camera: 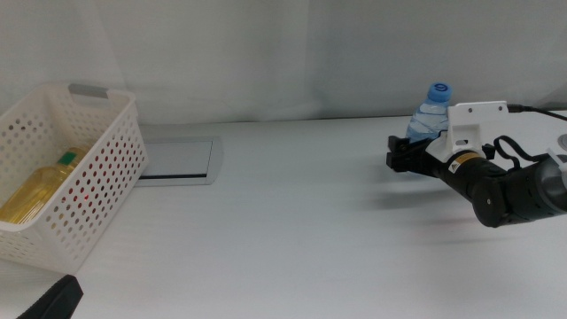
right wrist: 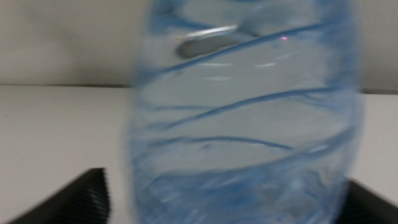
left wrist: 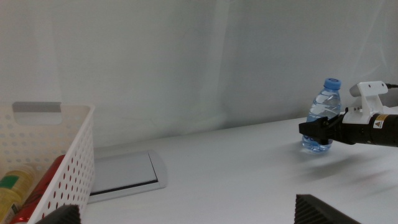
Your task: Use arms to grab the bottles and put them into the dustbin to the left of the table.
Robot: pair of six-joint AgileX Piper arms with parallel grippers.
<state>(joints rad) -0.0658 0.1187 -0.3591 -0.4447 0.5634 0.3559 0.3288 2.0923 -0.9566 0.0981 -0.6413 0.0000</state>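
Jaws of the right gripper [camera: 400,156] straddle one water bottle [camera: 431,113], unclenched; dustbin [camera: 106,168] holds two.

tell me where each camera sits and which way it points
Middle view: above the table, looking forward and down; right gripper at the water bottle, left gripper low at the bottom edge.
Left wrist view: on the left arm, facing across the table past the dustbin to the bottle; own jaw tips show.
Right wrist view: on the right arm, close on the bottle between its own open jaws.
All three share the bottle.
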